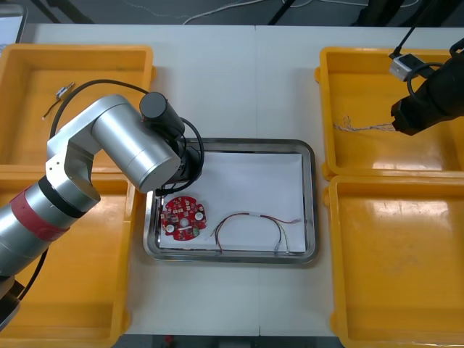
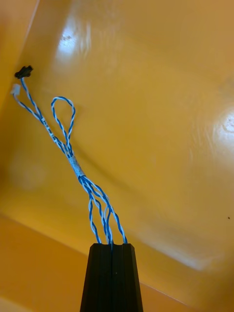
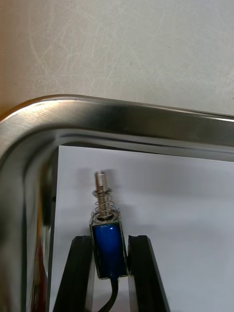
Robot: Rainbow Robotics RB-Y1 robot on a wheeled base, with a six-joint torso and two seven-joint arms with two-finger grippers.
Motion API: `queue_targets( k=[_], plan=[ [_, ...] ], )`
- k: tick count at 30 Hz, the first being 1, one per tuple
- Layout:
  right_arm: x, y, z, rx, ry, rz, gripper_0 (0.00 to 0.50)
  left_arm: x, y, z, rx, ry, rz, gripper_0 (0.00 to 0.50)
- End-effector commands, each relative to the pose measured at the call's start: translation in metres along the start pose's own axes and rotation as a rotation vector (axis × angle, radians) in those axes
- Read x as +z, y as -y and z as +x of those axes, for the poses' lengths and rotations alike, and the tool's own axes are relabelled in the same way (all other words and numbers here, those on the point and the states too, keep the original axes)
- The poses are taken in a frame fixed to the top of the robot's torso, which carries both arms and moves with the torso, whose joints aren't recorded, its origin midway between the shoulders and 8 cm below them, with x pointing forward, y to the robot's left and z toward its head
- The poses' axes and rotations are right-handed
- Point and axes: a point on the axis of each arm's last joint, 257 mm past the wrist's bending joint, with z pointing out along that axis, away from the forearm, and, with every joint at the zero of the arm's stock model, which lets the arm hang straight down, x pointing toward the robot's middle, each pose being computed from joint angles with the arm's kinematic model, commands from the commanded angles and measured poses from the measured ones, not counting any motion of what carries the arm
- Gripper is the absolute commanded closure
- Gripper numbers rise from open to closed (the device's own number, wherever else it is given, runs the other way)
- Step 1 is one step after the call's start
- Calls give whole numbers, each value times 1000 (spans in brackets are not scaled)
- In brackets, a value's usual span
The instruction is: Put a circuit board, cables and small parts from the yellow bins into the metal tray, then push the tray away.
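Note:
In the left wrist view my left gripper (image 3: 109,240) is opening around a small metal part (image 3: 107,251) with a blue body and a spring-wrapped pin. It lies on the white liner inside a corner of the metal tray (image 3: 122,114). From the front, the left arm (image 1: 138,145) covers the tray's (image 1: 310,203) far left corner. A red circuit board (image 1: 183,217) and a red and white cable (image 1: 254,223) lie in the tray. My right gripper (image 2: 112,248) is shut on a twisted blue and white cable (image 2: 73,163), which dangles over the far right yellow bin (image 1: 341,65).
The far left yellow bin (image 1: 29,65) holds a small metal part (image 1: 64,92) on a thin wire. The two near bins (image 1: 406,290) flank the tray. Bare table lies beyond the tray between the far bins.

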Motion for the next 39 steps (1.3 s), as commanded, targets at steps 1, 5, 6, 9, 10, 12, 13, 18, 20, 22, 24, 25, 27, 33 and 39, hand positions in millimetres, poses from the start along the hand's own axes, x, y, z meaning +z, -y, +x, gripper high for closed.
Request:
queue_targets(
  k=[1,5,6,9,10,12,13,18,20,22,24,25,27,33,39],
  plan=[
    [-23,33,5,-6,36,58,470,-2,22,1,42,17,45,157],
    [-24,39,9,-23,36,69,160,-6,26,-8,33,35,67,99],
    [-25,40,8,-26,36,71,127,-6,28,-8,30,36,73,100],
    [-25,40,9,-43,34,72,16,-10,30,-13,28,44,81,85],
    [-25,40,8,-49,36,72,0,-11,29,-14,26,46,82,85],
    [-25,38,8,-60,36,67,0,-14,29,-15,27,47,80,86],
    [-25,38,7,-68,38,65,0,-17,27,-15,25,45,75,86],
    [-24,30,0,-183,56,56,0,-29,20,-24,27,43,57,70],
    [-22,25,-7,-262,70,56,0,-36,15,-29,38,36,55,58],
    [-20,20,-14,-331,80,59,0,-43,9,-33,32,34,52,57],
    [-15,14,-20,-410,75,68,0,-52,1,-40,29,40,36,54],
    [-14,12,-23,-444,74,74,0,-56,-4,-42,27,39,23,51],
    [-12,7,-26,-493,68,79,0,-62,-10,-46,26,42,15,49],
    [1,-7,-30,-656,52,78,0,-88,-24,-60,-5,16,8,37],
    [8,-14,-29,-736,42,74,0,-116,-26,-71,-15,-11,-13,37]
  ],
)
